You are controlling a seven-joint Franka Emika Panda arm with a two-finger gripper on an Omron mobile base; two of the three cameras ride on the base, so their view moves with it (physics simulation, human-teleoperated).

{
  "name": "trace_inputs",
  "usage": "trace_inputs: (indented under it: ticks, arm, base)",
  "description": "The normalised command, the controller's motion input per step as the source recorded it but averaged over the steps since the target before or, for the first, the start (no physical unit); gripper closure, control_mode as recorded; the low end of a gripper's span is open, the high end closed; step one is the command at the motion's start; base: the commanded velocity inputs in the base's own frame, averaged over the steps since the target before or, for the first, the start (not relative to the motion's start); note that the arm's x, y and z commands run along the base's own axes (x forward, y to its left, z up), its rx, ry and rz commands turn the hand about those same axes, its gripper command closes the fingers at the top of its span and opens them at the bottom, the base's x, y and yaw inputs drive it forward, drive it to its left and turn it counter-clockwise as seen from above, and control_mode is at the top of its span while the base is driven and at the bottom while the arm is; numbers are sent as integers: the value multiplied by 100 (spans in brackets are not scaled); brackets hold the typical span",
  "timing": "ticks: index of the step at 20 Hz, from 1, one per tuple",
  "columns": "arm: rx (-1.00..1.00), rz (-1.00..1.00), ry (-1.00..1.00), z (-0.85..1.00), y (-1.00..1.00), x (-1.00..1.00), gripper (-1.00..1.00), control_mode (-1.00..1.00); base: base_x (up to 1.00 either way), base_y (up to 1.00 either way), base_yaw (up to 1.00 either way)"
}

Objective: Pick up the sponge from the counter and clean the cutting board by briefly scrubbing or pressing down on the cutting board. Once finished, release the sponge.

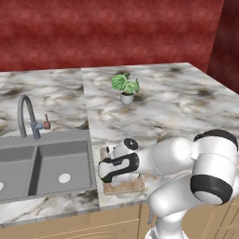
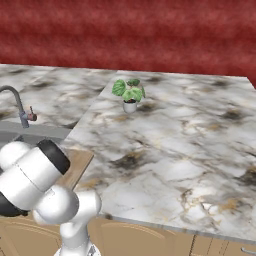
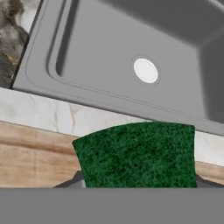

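- Marble-patterned counter (image 1: 177, 107), white and grey with dark brownish veins, runs from the sink side at left across to the right, over tan wooden cabinets (image 2: 150, 240).
- A dark red wall (image 1: 116, 32) closes the scene behind the counter.
- At far left in the left base view, a grey double sink (image 1: 46, 165) is set into the counter, with a curved grey faucet (image 1: 27, 116) at its back edge.
- The sink basins hold nothing but their round pale drains (image 3: 145, 70), one seen close in the hand view.
- Right of the sink, the wooden cutting board (image 1: 122, 186) lies flat near the counter's front edge, largely covered by the arm's wrist.
- The hand view shows what the base views do not: the dark green sponge (image 3: 138, 155) pinched in the gripper (image 3: 138, 183), fingertips hidden beneath it.
- The sponge sits over the cutting board's edge; whether it touches the wood cannot be told.
- Further back, middle of the counter, a small white pot (image 1: 126, 98) holds a green-leafed plant (image 1: 124, 84), well apart from the board.
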Motion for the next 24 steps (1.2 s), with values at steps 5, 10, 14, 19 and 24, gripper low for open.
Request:
trace_inputs:
  ticks: [5,10,14,19,24]
  arm:
    - [0,0,40,-10,0,-75,100,-100]
    - [0,-6,51,44,0,-2,100,-100]
    - [0,-9,54,49,0,0,100,-100]
    - [0,-10,36,61,0,0,100,-100]
    - [0,-12,25,87,-3,0,100,-100]
  base:
    - [0,0,0]
    - [0,0,0]
    - [0,0,0]
    - [0,0,0]
    - [0,0,0]
